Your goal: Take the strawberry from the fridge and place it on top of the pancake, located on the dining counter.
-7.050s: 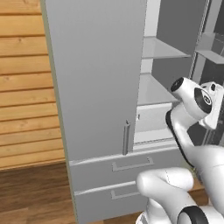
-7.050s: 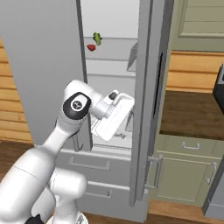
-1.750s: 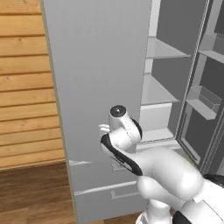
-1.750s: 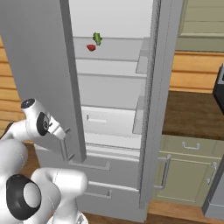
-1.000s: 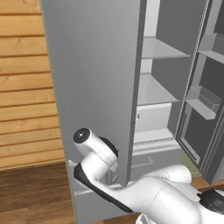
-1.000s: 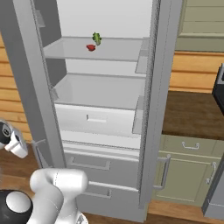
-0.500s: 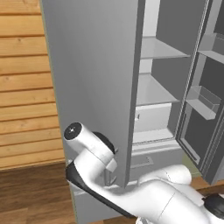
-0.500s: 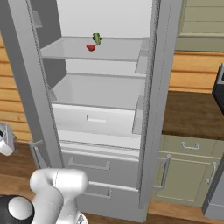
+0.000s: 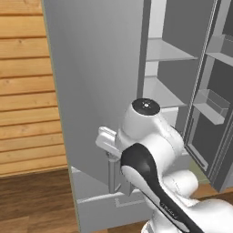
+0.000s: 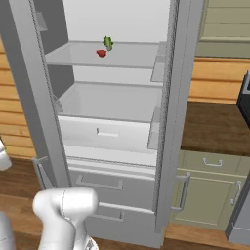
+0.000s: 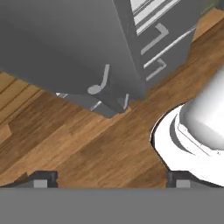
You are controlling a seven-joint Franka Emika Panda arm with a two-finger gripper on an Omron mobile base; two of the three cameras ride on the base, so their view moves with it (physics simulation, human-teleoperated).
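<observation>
The claw (image 11: 107,178) hangs with its fingers wide apart and nothing between them, pointed down at the wooden floor (image 11: 87,144) just off the swung-open door of the fridge (image 10: 117,146). Up inside, the strawberry (image 10: 101,53) sits on a pale shelf (image 10: 127,58), touching a green vegetable (image 10: 108,43).

- A wall of horizontal honey-coloured wooden planks (image 9: 27,82) runs along the left of the left base view, and shows again behind the cabinets in the right base view.
- The floor (image 11: 100,144) is dark brown wood boards with a visible grain.
- In the right base view, pale grey-green base cabinets (image 10: 205,193) with bar handles stand at the right under a dark brown wooden counter top (image 10: 215,124).
- A pale upper cabinet (image 10: 227,24) hangs at the top right corner.
- The light is even and soft.
</observation>
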